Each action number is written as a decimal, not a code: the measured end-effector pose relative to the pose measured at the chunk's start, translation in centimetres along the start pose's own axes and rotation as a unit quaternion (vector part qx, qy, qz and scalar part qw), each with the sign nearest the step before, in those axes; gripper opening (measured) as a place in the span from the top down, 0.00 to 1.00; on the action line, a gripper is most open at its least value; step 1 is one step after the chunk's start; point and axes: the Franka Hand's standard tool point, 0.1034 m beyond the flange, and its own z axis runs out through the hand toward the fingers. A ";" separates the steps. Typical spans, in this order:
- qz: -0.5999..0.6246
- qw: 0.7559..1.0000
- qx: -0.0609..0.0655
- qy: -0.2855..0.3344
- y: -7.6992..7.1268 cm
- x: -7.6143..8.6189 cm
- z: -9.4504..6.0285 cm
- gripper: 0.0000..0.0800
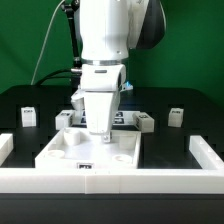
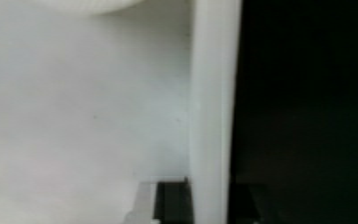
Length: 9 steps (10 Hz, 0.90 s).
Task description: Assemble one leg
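Observation:
The large white panel [image 1: 90,150] with round corner sockets lies flat against the front wall. My gripper [image 1: 100,127] is down at the panel's far edge, between two sockets. The wrist view is filled by the panel's top [image 2: 78,110] and its bright edge [image 2: 215,100], with black table beyond. One dark finger [image 2: 172,205] shows beside that edge; the other is lost against the black. Small white legs with marker tags stand behind the panel: one at the exterior view's far left [image 1: 28,115], one nearer the arm [image 1: 65,118], and two on the right [image 1: 147,122] [image 1: 177,116].
A low white wall [image 1: 110,181] runs along the front, with side pieces at the exterior view's left [image 1: 5,148] and right [image 1: 206,155]. The marker board [image 1: 124,117] lies behind the gripper. The table top is black.

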 end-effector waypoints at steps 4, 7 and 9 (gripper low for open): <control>0.000 1.000 0.000 0.000 0.0 0.0 0.0 0.93; -0.032 0.999 0.000 0.002 0.0 1.1 0.0 0.93; -0.062 0.998 0.000 0.005 -0.2 3.7 0.1 0.93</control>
